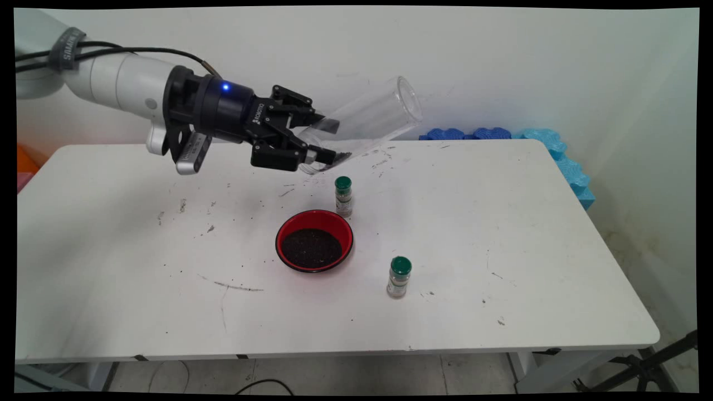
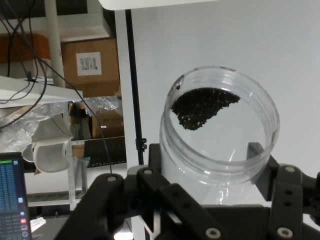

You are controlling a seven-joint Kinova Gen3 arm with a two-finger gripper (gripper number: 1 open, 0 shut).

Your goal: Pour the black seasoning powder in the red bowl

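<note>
My gripper (image 1: 328, 142) is shut on a clear plastic cup (image 1: 367, 122), held above the table's far middle and tilted with its mouth up to the right. In the hand view the cup (image 2: 220, 135) holds a small heap of dark grains (image 2: 202, 106) at its base. Below and in front stands a red bowl (image 1: 314, 240) filled with dark grains. A small green-capped spice jar (image 1: 343, 196) stands just behind the bowl, and a second one (image 1: 399, 277) stands to the bowl's right front.
Blue foam pieces (image 1: 551, 150) lie along the table's far right corner and edge. Dark specks and smears are scattered over the white table (image 1: 501, 234) behind and left of the bowl.
</note>
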